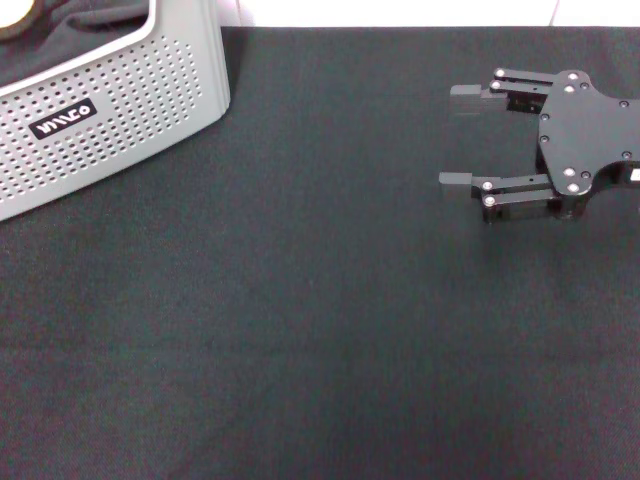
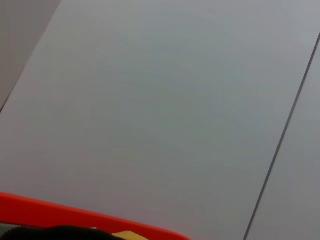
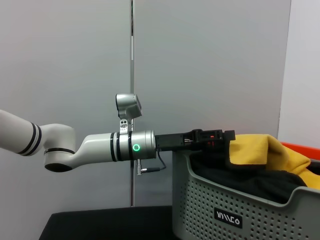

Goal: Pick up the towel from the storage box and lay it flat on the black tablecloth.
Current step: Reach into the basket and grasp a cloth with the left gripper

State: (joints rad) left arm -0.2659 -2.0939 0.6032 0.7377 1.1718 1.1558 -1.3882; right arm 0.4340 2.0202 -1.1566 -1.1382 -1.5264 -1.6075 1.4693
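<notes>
The storage box (image 1: 120,110), light grey with perforated walls and a black label, stands at the far left of the black tablecloth (image 1: 300,330). In the right wrist view the box (image 3: 235,200) holds the towel (image 3: 260,150), yellow-orange face up and bunched over a dark fabric bundle (image 3: 250,180). My left gripper (image 3: 227,137) reaches in over the box rim and meets the towel's edge; its fingers are hidden against the cloth. At the right, my right gripper (image 1: 458,140) hovers open over the tablecloth, fingers pointing toward the box and nothing between them.
Dark fabric (image 1: 70,45) fills the part of the box seen in the head view. An orange-red rim (image 3: 300,148) shows behind the box, and also in the left wrist view (image 2: 75,215). Grey wall panels stand behind the table.
</notes>
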